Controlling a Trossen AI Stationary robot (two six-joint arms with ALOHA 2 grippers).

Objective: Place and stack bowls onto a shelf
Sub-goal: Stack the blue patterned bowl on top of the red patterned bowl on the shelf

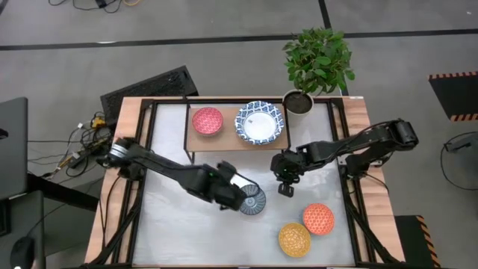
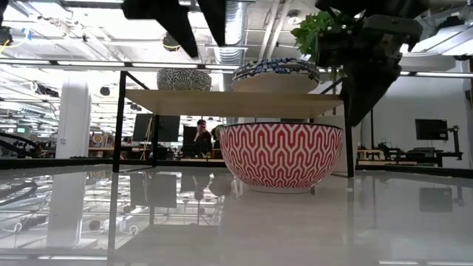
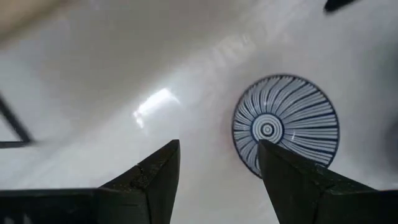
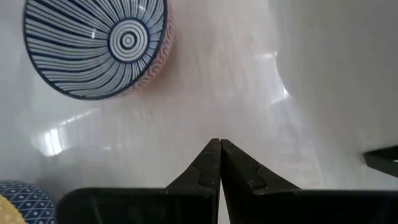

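Observation:
A small bowl, grey-blue striped inside (image 1: 253, 200) and red zigzag outside (image 2: 281, 155), sits upright on its base on the white table. My left gripper (image 1: 239, 194) (image 3: 217, 149) hovers open above it, toward its left rim, touching nothing. My right gripper (image 1: 286, 189) (image 4: 219, 143) is shut and empty, hanging over the table between the bowl and the shelf (image 1: 224, 138). On the shelf rest a pink-red small bowl (image 1: 208, 120) and a wide blue-and-white bowl (image 1: 260, 122). An orange-red bowl (image 1: 319, 218) and a yellow-orange bowl (image 1: 294, 238) stand near the table's near right.
A potted plant (image 1: 317, 60) in a whitish pot (image 1: 299, 101) stands at the shelf's right end. The shelf's black legs (image 2: 118, 122) rise from the table's far part. Black frame rails (image 1: 351, 187) run along the table's left and right sides. Bare white table lies near left.

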